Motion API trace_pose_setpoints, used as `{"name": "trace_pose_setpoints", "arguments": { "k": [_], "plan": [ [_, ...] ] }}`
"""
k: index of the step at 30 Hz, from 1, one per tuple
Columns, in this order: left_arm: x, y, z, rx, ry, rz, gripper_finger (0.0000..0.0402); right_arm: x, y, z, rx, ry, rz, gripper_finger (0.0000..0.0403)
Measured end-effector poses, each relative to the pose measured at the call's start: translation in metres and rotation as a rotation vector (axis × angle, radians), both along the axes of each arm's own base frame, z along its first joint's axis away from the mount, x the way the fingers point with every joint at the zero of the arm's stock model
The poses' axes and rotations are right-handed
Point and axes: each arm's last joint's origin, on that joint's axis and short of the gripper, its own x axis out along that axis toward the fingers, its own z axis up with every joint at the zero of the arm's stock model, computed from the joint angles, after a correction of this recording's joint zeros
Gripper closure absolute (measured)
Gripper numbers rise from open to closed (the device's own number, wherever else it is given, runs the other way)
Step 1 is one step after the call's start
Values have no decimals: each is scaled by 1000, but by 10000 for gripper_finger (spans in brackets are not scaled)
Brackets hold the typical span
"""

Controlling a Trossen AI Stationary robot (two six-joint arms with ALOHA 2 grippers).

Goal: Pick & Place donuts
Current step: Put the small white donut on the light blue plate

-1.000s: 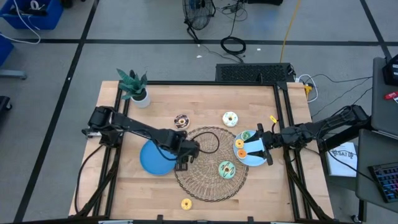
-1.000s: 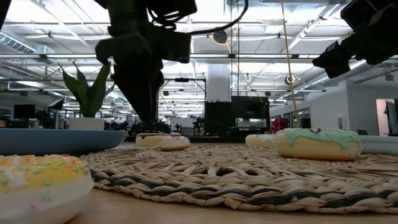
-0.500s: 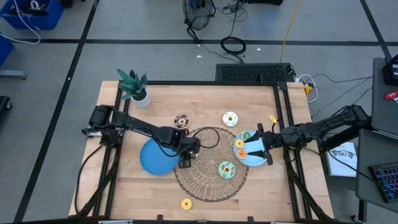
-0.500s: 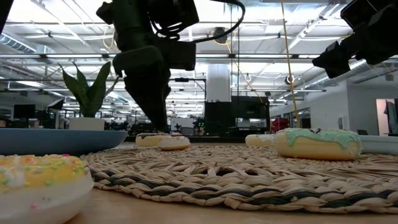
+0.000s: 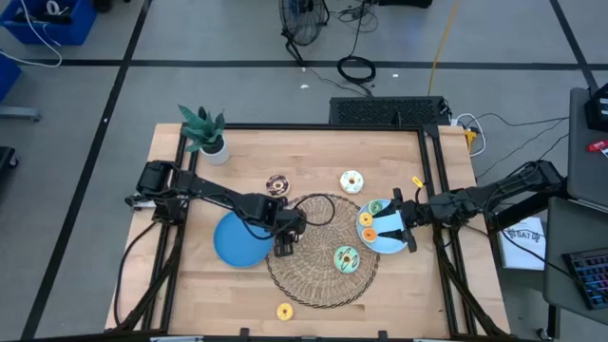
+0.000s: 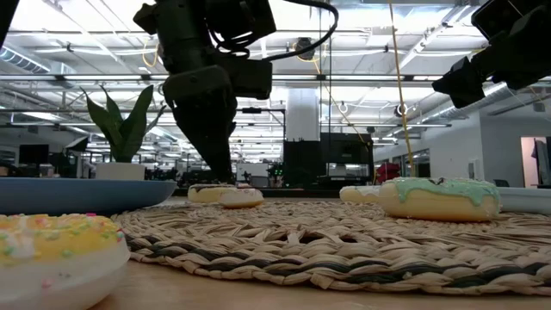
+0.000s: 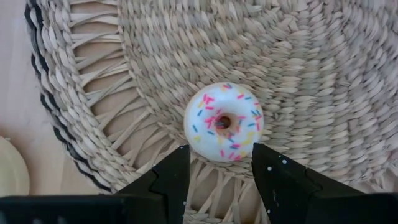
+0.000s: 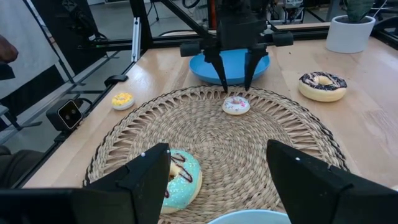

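A small white donut with coloured sprinkles (image 7: 224,122) lies flat on the wicker mat (image 5: 323,249) near its left edge. My left gripper (image 7: 221,177) is open and hovers right over it; its fingers stand on either side, just short of the donut, touching nothing. The right wrist view shows that gripper (image 8: 236,87) pointing down above the donut (image 8: 236,104). My right gripper (image 5: 394,226) is open and waits over the right blue plate (image 5: 391,246), which holds two orange donuts (image 5: 367,226) and a green one (image 5: 377,206).
A green-iced donut (image 5: 346,258) lies on the mat's right part. A chocolate donut (image 5: 277,184) and a white one (image 5: 351,180) lie on the bare wood beyond the mat, a yellow one (image 5: 284,311) near the front edge. A second blue plate (image 5: 233,242) sits left of the mat, a potted plant (image 5: 205,133) at the far left corner.
My left gripper has shifted a little over the mat's left rim, closer to the small white donut. The right arm and the donuts have kept still.
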Motion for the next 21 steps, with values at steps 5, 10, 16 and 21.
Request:
{"name": "trace_pose_setpoints", "arguments": {
  "k": [5,10,16,21],
  "plan": [
    [0,0,0,-3,1,9,227,0,0,0,1,0,1,151],
    [0,0,0,-9,2,22,227,0,0,0,0,0,1,151],
    [0,0,0,-9,4,22,227,0,0,1,0,-9,3,151],
    [1,-1,-14,-8,49,27,227,0,0,1,2,-15,3,151]
  ]
}}
